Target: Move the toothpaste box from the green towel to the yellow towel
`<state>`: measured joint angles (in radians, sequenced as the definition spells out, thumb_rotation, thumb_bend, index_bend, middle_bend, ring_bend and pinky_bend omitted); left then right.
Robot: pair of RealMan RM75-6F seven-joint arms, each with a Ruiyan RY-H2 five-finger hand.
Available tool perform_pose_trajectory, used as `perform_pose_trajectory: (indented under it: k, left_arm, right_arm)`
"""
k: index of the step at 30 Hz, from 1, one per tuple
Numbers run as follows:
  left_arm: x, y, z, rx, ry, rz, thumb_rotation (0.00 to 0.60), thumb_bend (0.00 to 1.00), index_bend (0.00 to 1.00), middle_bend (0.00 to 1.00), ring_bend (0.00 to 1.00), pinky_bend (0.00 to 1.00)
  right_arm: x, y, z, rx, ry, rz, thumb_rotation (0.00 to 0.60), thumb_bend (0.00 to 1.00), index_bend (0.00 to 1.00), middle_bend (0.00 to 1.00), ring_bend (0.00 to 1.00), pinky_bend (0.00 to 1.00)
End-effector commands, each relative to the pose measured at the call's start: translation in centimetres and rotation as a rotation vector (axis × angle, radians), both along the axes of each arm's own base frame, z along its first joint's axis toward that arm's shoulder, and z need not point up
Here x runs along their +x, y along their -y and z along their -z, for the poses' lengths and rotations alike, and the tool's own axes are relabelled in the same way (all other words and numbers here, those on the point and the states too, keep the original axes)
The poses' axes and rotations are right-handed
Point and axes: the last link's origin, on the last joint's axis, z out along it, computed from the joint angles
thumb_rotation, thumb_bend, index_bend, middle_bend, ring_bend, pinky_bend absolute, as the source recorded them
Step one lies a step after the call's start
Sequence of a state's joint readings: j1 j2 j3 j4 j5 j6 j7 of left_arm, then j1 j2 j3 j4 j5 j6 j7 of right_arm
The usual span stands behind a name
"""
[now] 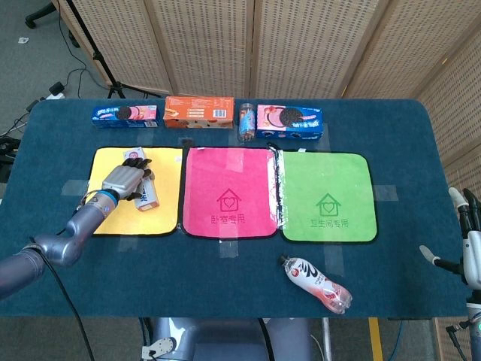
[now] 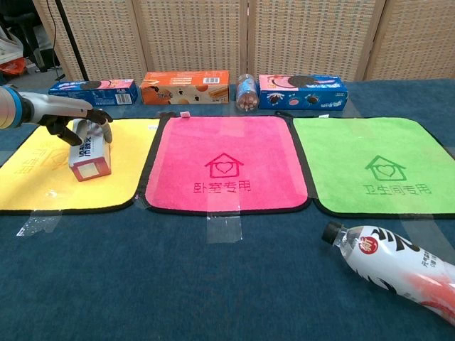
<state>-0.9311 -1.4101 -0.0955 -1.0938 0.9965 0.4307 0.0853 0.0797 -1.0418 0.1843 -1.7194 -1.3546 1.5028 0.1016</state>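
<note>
Left hand [image 2: 75, 124] curled over toothpaste box [image 2: 89, 156], fingers gripping its top; box, cardboard, oblong, rests on yellow towel [image 2: 43, 177], fuzzy, black-edged. Green towel [image 2: 377, 163] bare, well apart. Right hand [image 1: 470, 241] at table's right edge, fingers spread, holding nothing. Plastic bottle [image 2: 398, 263] lies on blue cloth near front edge.

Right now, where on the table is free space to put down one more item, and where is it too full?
Free: the whole pink towel and green towel, and the blue cloth in front of the towels, left of the bottle. Crowded: the back row of snack boxes, and the yellow towel, where the left hand holds the toothpaste box.
</note>
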Motion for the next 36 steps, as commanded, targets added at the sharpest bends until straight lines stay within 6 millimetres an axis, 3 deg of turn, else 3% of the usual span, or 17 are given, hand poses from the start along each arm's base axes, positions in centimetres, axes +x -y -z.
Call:
perform_pose_trajectory:
  k: [1, 14, 15, 16, 19, 23, 26, 30, 36]
  left_arm:
    - [-0.7, 0.8, -0.6, -0.014, -0.028, -0.007, 0.493, 1.0, 0.31, 0.06, 0.02, 0.05]
    - [-0.5, 3.3, -4.0, 0.048, -0.022, 0.049, 0.493, 0.99, 0.32, 0.07, 0.02, 0.05]
    - [-0.2, 3.3, -4.5, 0.082, -0.002, 0.064, 0.493, 0.95, 0.32, 0.07, 0.02, 0.05]
    - [-0.1, 3.4, -4.8, 0.104, 0.016, 0.074, 0.493, 0.85, 0.31, 0.06, 0.01, 0.05]
    - [0.4, 3.6, -6.0, 0.176, 0.097, 0.099, 0.49, 0.42, 0.24, 0.01, 0.0, 0.01]
    - [0.6, 4.4, -8.4, 0.275, 0.198, 0.123, 0.487, 0.09, 0.08, 0.0, 0.0, 0.0]
    - [0.3, 5.5, -9.7, 0.351, 0.251, 0.136, 0.487, 0.0, 0.0, 0.0, 0.0, 0.0]
    - [-1.7, 9.1, -12.0, 0.49, 0.321, 0.124, 0.487, 0.0, 0.0, 0.0, 0.0, 0.0]
    - [-4.8, 13.3, -13.7, 0.531, 0.337, 0.016, 0.488, 0.0, 0.0, 0.0, 0.0, 0.0]
  right_arm:
    - [0.0, 0.0, -0.1, -0.001, 0.001, -0.001, 0.6, 0.0, 0.0, 0.0, 0.0, 0.0]
    - [0.3, -0.4, -0.3, -0.004, 0.011, -0.014, 0.6, 0.0, 0.0, 0.0, 0.0, 0.0]
    - [0.3, -0.4, -0.3, -0.004, 0.012, -0.014, 0.6, 0.0, 0.0, 0.0, 0.0, 0.0]
    - [0.3, -0.5, -0.3, -0.004, 0.012, -0.015, 0.6, 0.0, 0.0, 0.0, 0.0, 0.0]
    - [0.3, -0.5, -0.3, -0.003, 0.013, -0.018, 0.6, 0.0, 0.0, 0.0, 0.0, 0.0]
    - [0.5, -0.6, -0.2, 0.0, 0.011, -0.029, 0.6, 0.0, 0.0, 0.0, 0.0, 0.0]
    - [0.6, -0.6, -0.2, 0.003, 0.008, -0.035, 0.6, 0.0, 0.0, 0.0, 0.0, 0.0]
    - [0.8, -0.8, 0.0, 0.007, -0.007, -0.054, 0.6, 0.0, 0.0, 0.0, 0.0, 0.0]
    - [0.9, -1.0, 0.3, 0.012, -0.029, -0.067, 0.6, 0.0, 0.0, 0.0, 0.0, 0.0]
